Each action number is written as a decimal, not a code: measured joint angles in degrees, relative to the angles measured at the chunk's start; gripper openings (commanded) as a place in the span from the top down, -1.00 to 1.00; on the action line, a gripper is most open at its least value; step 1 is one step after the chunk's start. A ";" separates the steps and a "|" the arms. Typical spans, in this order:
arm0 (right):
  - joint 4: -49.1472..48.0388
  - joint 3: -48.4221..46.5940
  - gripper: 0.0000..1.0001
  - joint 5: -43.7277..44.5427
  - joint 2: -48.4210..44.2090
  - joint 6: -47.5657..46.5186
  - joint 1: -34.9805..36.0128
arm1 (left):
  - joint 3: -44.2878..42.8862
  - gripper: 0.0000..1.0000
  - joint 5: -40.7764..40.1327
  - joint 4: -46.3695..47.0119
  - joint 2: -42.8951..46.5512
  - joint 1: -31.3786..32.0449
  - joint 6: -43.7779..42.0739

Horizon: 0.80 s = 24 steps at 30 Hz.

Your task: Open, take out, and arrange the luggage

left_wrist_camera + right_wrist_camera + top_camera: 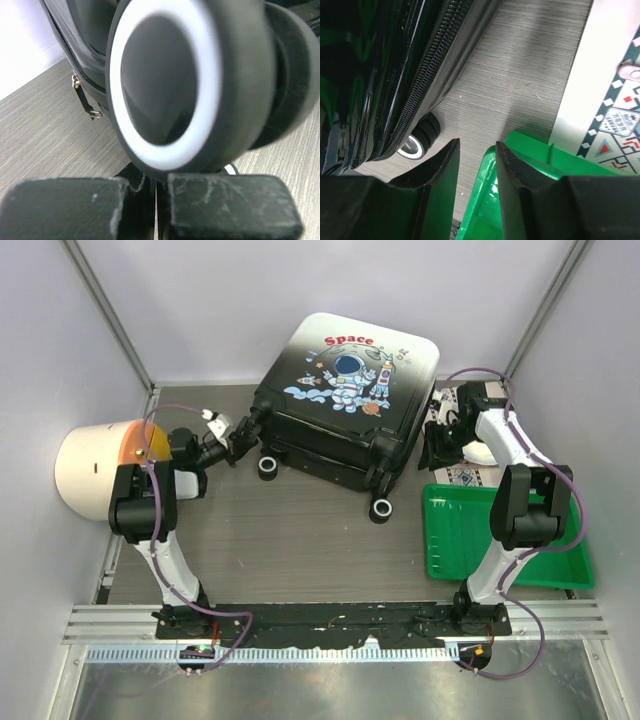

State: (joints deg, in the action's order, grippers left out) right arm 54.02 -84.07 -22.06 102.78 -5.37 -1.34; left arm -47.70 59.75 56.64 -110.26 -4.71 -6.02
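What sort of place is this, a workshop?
Probably a robot test cell: left arm and right arm bolted at the table edge, plain walls around, staged props like the luggage and green tray.

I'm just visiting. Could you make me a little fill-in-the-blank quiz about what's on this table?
The red word printed on the luggage reads ___. The plastic tray is coloured ___. The cream bin has a lid coloured ___. The left fingers sit close under a luggage ___.
Missing words: Space; green; orange; wheel.
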 measured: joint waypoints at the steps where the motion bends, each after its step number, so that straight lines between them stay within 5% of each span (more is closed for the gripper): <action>1: -0.48 0.44 0.24 -0.57 0.00 0.55 0.00 | 0.68 1.00 -0.55 0.04 0.72 0.17 0.07; 11: -4.74 5.16 0.26 -5.27 -0.11 6.54 3.67 | 8.61 1.00 -5.92 -2.36 9.35 2.67 -3.65; 24: -7.34 7.23 0.26 -3.41 -1.07 11.63 6.03 | 10.40 1.00 -17.31 -20.61 19.98 11.13 -15.52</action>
State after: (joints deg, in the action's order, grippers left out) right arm 46.68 -76.84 -25.47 101.71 6.26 4.69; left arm -37.30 42.44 36.03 -90.28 6.42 -21.54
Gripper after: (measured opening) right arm 0.369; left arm 0.009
